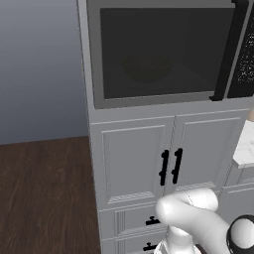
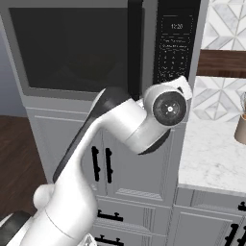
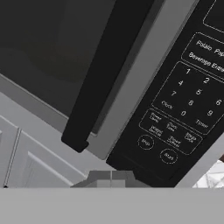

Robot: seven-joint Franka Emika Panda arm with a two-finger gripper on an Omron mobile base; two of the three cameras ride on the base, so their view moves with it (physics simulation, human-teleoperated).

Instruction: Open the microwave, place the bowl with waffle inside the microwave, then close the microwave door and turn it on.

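While shut, one microwave [image 1: 163,49] set high in a grey cabinet column, its one door [image 1: 156,52] grey-framed around a dark window, one black bar handle [image 1: 229,49] along the right edge, one black keypad panel [image 2: 174,41] further right. Dimly behind the glass, one round bowl [image 1: 146,67], contents unclear. Below, two cabinet doors [image 1: 168,158]. Gripper [image 3: 111,177] closed, empty, near the keypad's lower buttons.

Behind the dark window of the microwave door [image 1: 158,52] a dim round shape sits near the middle, too murky to name. The control panel [image 1: 243,54] is cut off at 3 o'clock, its white marks too small to read. A brown container [image 2: 240,126] is cropped at 3 o'clock.
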